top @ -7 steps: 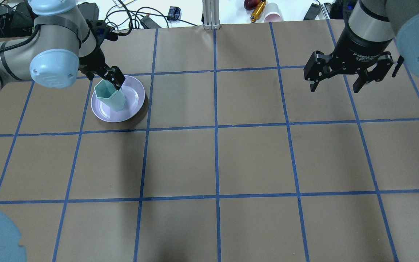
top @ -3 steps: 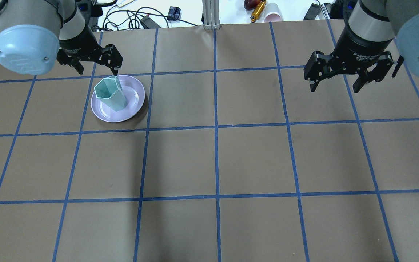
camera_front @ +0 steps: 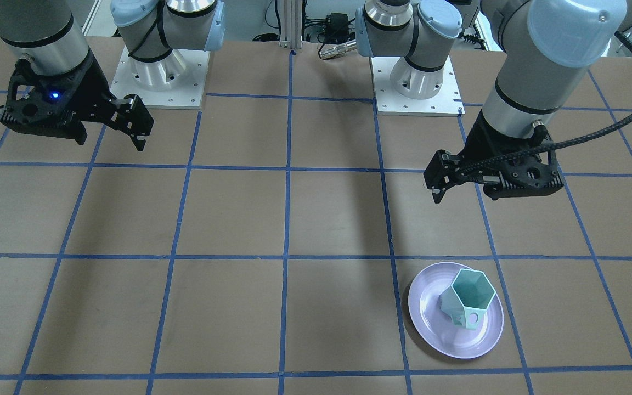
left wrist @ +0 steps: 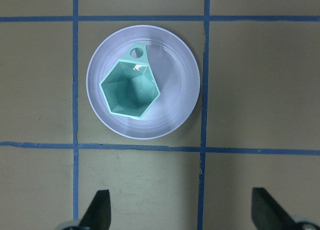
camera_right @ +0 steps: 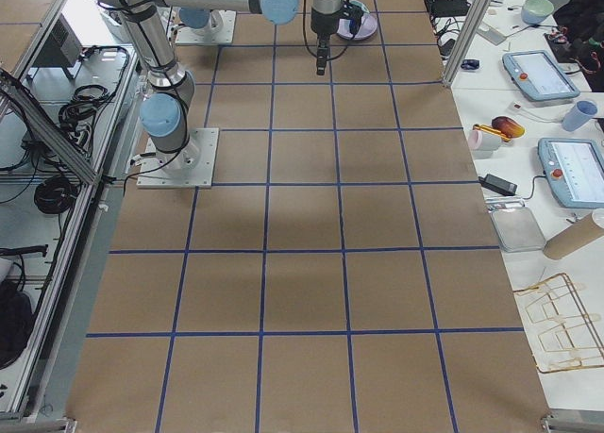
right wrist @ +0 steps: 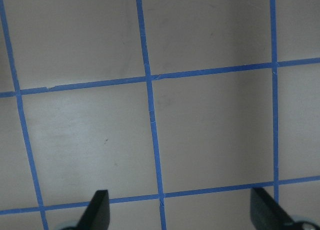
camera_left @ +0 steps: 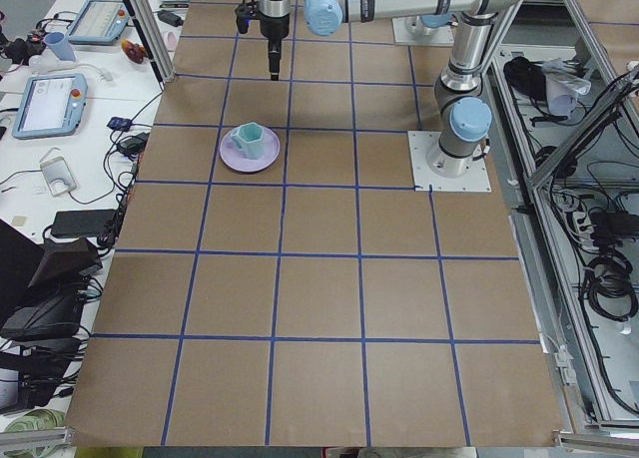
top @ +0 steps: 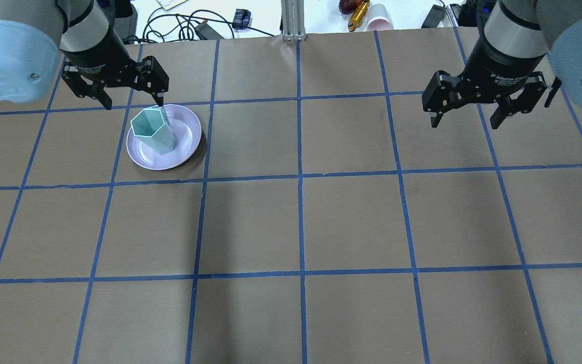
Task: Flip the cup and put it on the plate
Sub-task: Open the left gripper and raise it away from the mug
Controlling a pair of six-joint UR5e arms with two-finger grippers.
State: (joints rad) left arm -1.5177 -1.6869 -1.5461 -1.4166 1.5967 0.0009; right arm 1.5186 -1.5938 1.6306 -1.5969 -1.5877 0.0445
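Observation:
The mint-green cup (top: pixel 153 130) stands upright, mouth up, on the lavender plate (top: pixel 186 142) at the table's far left. From the left wrist the cup (left wrist: pixel 130 89) shows its teal inside and sits left of the centre of the plate (left wrist: pixel 177 92), handle pointing away. It also shows in the front view (camera_front: pixel 467 299) on the plate (camera_front: pixel 436 332). My left gripper (top: pixel 134 103) is open and empty, raised above the plate's far edge, touching nothing. My right gripper (top: pixel 465 124) is open and empty over the far right of the table.
The brown table top (top: pixel 301 222) carries a grid of blue tape lines. Cables, a pink cup (top: pixel 379 23) and tools lie beyond the far edge. The arm bases (camera_front: pixel 415 82) stand at the robot's side. Tablets and clutter sit on side benches (camera_right: pixel 547 159).
My left gripper has come away from the cup's rim, risen and swung back, and now hangs open. The cup stays upright on the plate. The right arm has not moved.

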